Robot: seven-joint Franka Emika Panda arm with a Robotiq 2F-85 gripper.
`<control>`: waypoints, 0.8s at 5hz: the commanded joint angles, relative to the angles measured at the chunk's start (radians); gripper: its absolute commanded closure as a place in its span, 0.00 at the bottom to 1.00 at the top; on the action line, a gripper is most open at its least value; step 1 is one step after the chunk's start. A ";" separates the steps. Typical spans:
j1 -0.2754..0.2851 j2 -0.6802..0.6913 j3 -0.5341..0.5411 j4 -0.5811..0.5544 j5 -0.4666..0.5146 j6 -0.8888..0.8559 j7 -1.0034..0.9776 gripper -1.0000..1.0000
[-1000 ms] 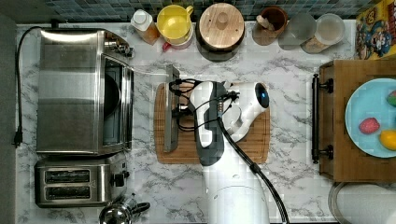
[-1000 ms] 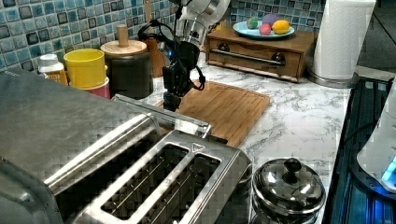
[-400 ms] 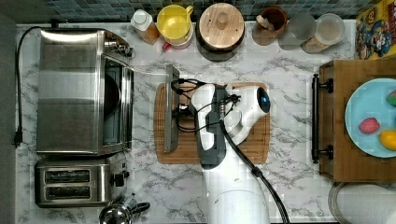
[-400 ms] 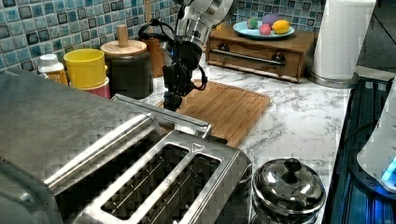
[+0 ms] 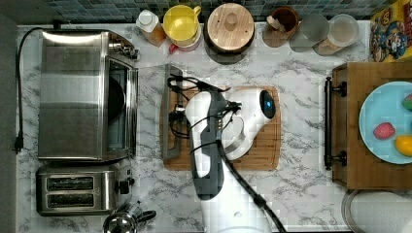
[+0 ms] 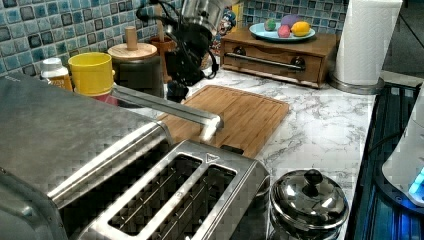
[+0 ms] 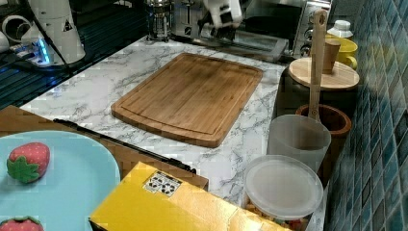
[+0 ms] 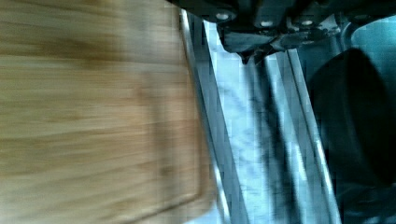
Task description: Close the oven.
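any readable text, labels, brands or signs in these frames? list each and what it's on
No words or numbers can be read.
Triangle mark, no lettering: on the two-slot toaster top, left view.
Black-and-white square code, undecipherable: on the yellow box, right view.
Cartoon print on the cereal box, top view: lettering too blurred to read.
Dark mark on the white robot base, right view: too small to read.

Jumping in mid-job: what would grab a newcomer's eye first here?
The oven at the top view's left, its glass door dropped open with the bar handle over the cutting board. Next, the white arm bent over that board, its gripper by the handle. Then the blue plate at the top view's right.
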 commanded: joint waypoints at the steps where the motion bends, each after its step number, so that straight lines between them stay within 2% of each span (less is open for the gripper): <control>1: 0.295 -0.085 0.181 0.277 -0.603 0.083 0.671 1.00; 2: 0.317 -0.025 0.203 0.351 -0.794 0.029 0.851 1.00; 3: 0.336 -0.044 0.198 0.363 -0.928 0.020 1.015 1.00; 4: 0.374 -0.019 0.188 0.439 -1.093 -0.071 1.167 1.00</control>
